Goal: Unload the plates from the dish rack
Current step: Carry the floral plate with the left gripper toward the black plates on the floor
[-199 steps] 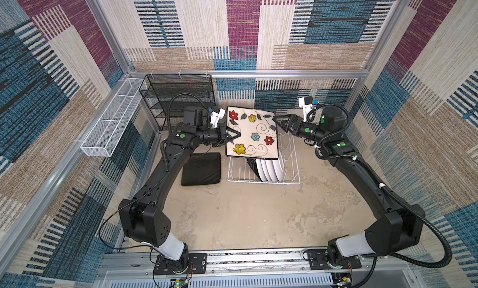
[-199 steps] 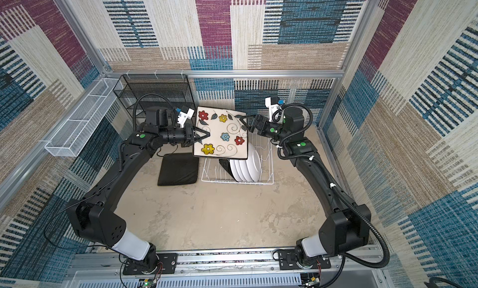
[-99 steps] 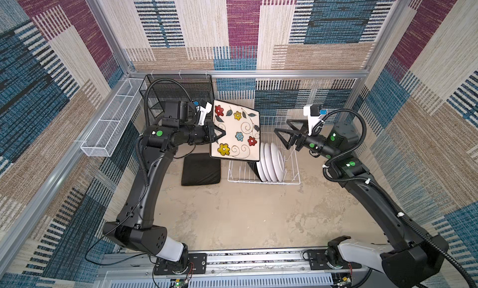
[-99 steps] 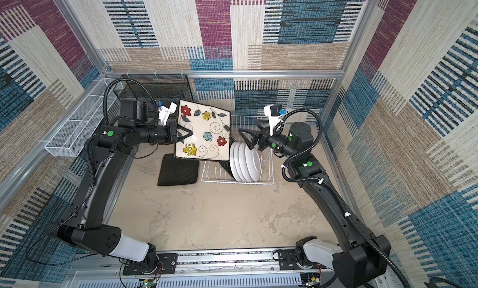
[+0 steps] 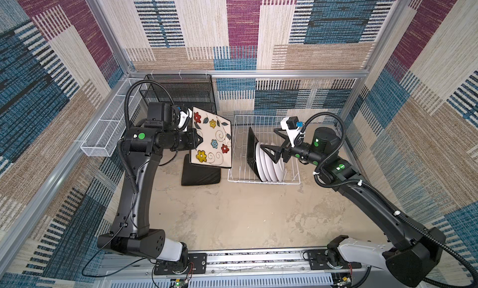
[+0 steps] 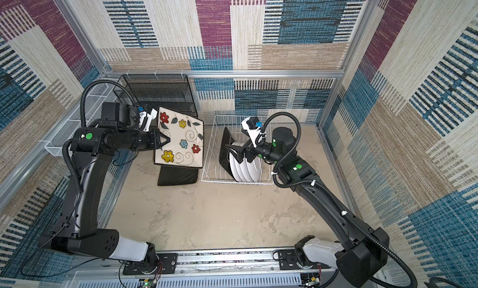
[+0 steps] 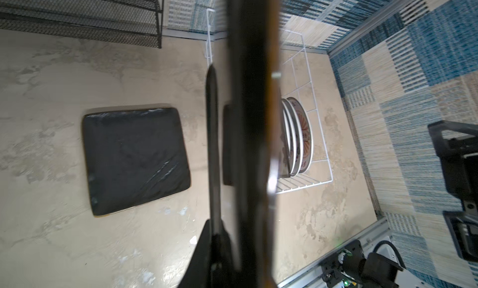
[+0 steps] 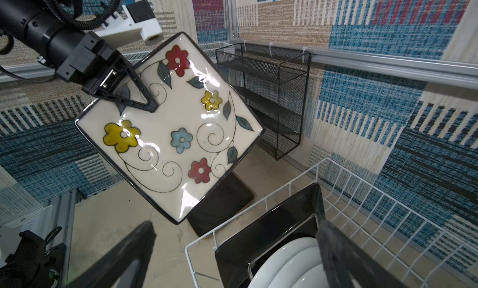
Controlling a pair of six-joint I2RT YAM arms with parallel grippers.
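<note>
one flowered plate (image 5: 217, 151) clamped in left gripper (image 5: 200, 140); right gripper (image 5: 268, 138) spread wide abv dish rack (image 5: 240, 181).

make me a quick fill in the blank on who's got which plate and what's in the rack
1. The left end effector is shut on the edge of a flowered plate whose shape is ____.
2. The right end effector hangs above the dish rack with its jaws ____.
3. The round plates standing in the rack look ____ in both top views.
4. The flat thing on the table shows a ____ top.

Missing words: square; open; white; black
</note>
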